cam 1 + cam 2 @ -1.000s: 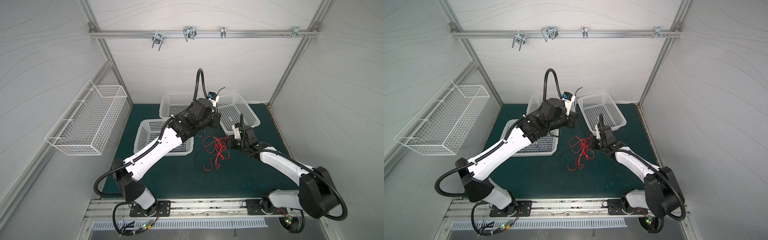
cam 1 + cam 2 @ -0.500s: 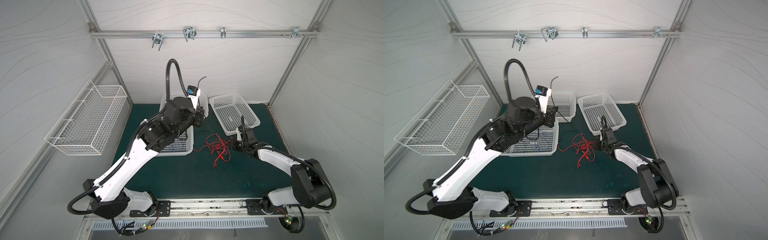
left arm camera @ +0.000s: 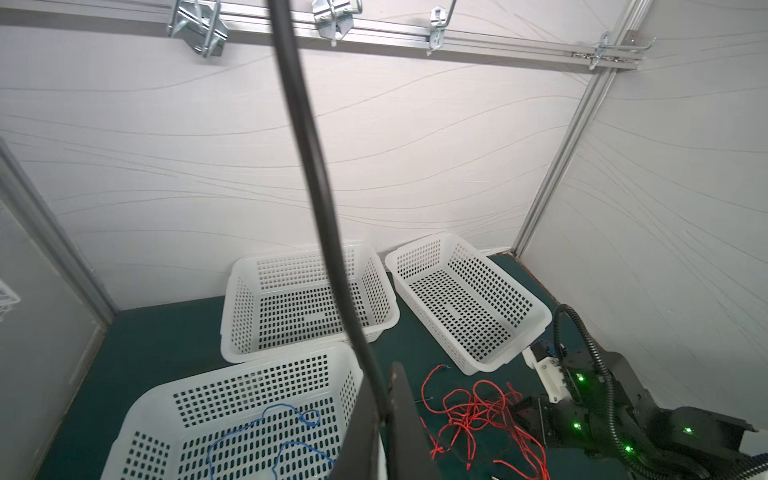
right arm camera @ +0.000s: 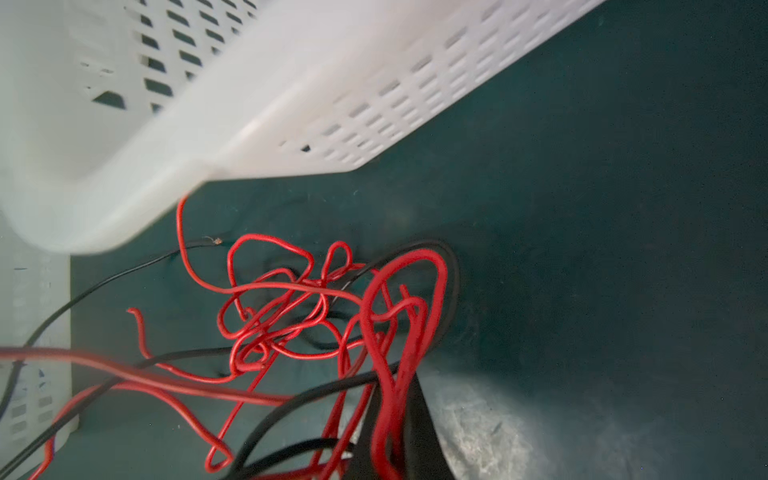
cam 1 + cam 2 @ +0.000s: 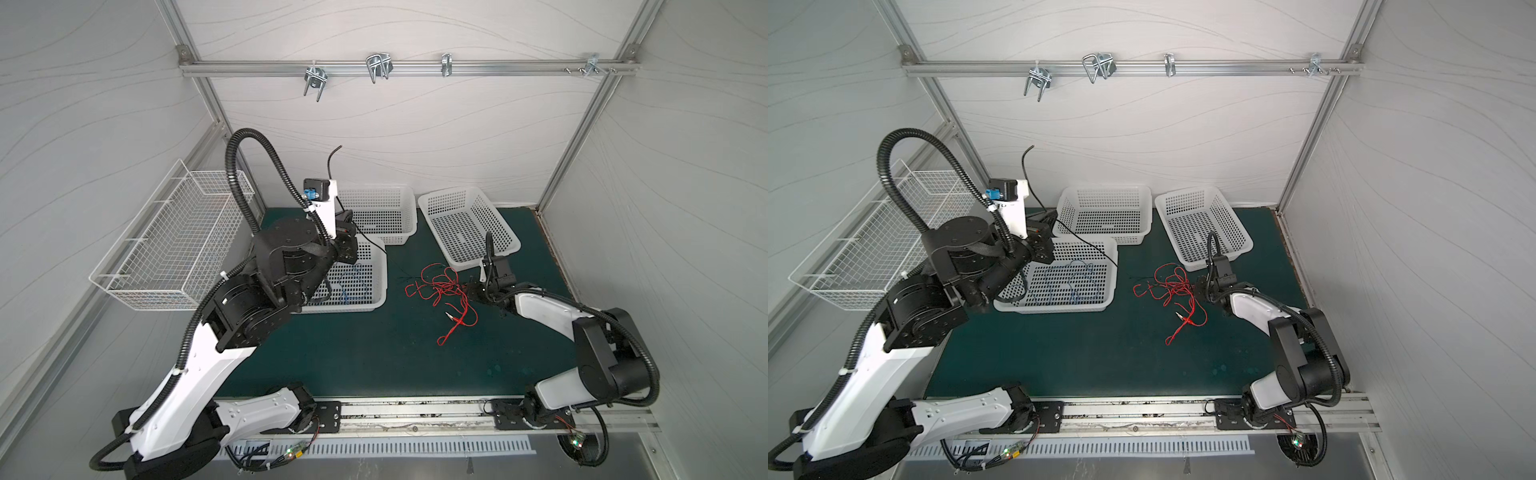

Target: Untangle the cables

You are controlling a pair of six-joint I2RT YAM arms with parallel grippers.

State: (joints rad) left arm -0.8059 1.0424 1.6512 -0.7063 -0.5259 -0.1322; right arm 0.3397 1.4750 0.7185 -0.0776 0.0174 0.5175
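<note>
**Left gripper** (image 3: 384, 415), raised over the front white basket (image 5: 376, 305), fingers closed on a black cable (image 3: 314, 174) that runs down to the tangle. **Right gripper** (image 5: 473, 292), low on the green mat (image 5: 353, 353), clamped on the red cables (image 5: 438, 286) of the tangle. A blue cable (image 5: 1073, 282) lies inside that basket, apart from the rest

A tangle of thin red and black cables (image 4: 291, 316) sprawls over the dark green mat (image 4: 582, 249), from centre to lower left of the frame. The right gripper (image 4: 392, 415) (dark fingers, bottom centre) pinches several red strands. A white perforated plastic basket (image 4: 249, 104) fills the upper left.
</note>
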